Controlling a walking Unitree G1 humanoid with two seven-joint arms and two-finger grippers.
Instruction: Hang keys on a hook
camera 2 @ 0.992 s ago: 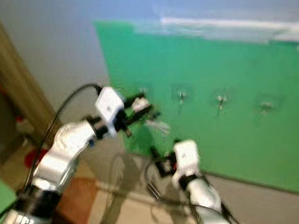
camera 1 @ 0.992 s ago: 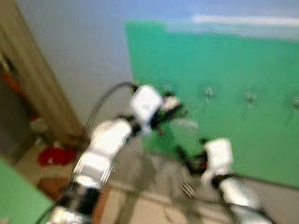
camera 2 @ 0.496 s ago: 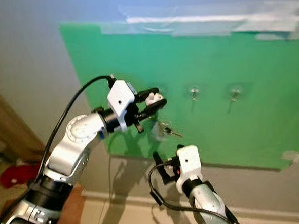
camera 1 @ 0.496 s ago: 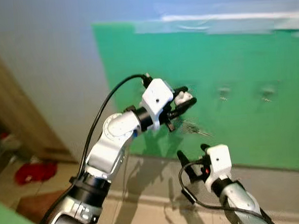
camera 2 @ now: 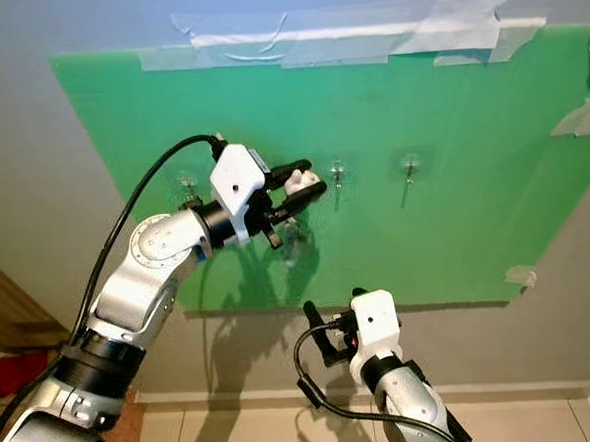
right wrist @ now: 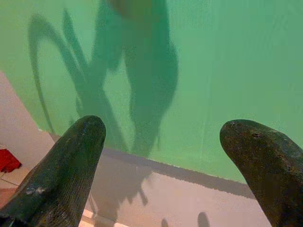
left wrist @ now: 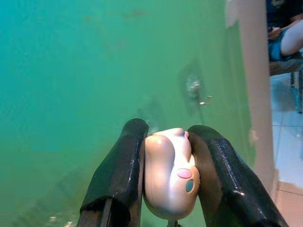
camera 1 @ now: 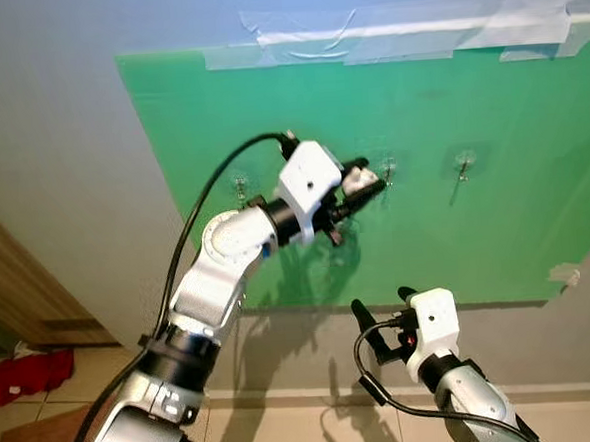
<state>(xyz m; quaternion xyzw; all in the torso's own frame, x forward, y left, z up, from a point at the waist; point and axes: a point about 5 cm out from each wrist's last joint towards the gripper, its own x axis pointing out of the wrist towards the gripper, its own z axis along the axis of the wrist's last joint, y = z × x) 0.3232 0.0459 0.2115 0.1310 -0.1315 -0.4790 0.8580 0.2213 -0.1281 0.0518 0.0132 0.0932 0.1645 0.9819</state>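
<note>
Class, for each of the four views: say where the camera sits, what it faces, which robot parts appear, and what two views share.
Left eye view: head, facing the green board; both arms.
Right eye view: head, same scene.
Left wrist view: along the left end effector clamping a pale key fob, facing a hook.
Right wrist view: between open right end effector fingers, facing the board's lower edge.
Shared: both wrist views show the board.
</note>
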